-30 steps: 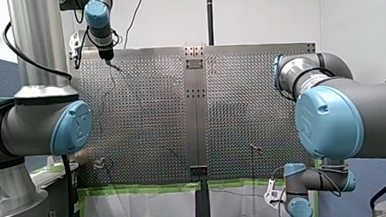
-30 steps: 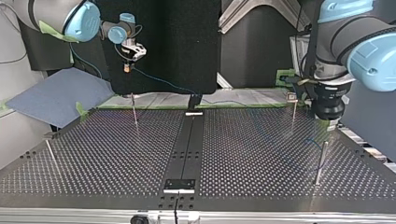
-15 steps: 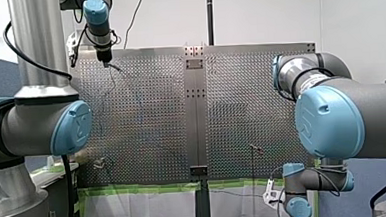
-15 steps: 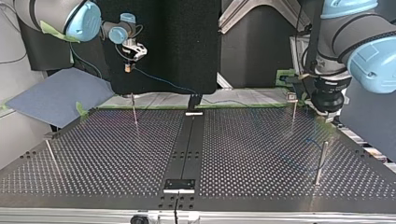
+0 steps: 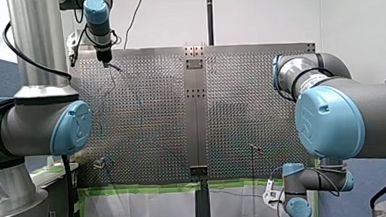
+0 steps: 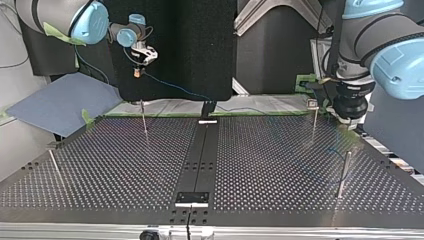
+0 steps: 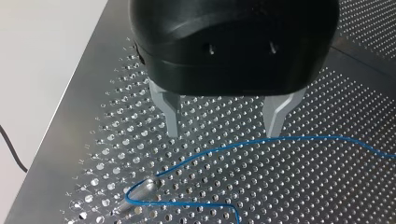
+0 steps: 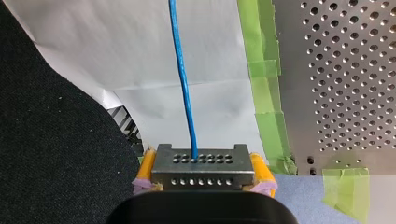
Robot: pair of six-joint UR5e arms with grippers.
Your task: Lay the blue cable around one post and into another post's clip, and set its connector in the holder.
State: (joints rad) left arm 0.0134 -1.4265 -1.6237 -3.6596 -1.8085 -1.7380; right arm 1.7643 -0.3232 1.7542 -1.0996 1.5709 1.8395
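The thin blue cable (image 7: 261,140) lies on the perforated plate under my left gripper (image 7: 223,133) and bends around a short metal post (image 7: 140,192) just ahead of it. That gripper is black with bare metal fingers (image 7: 170,114), open, holding nothing. In the top view it hangs above the tall post (image 6: 343,172) at the right. My right gripper (image 8: 203,179) is shut on the metal connector (image 8: 201,165), yellow pads (image 8: 147,164) on both sides, with the cable (image 8: 182,70) running straight out of it. In the top view it hovers off the table's far edge at the left (image 6: 141,55).
Thin posts (image 6: 144,117) (image 6: 315,120) (image 6: 54,165) stand on the plate. A black centre strip carries a holder at the near edge (image 6: 191,197) and another at the far edge (image 6: 207,107). Green tape (image 5: 145,188) and white paper (image 8: 107,51) edge the table.
My left gripper has lifted a little from the plate near the right post in the top view. My right gripper with the connector has barely shifted.
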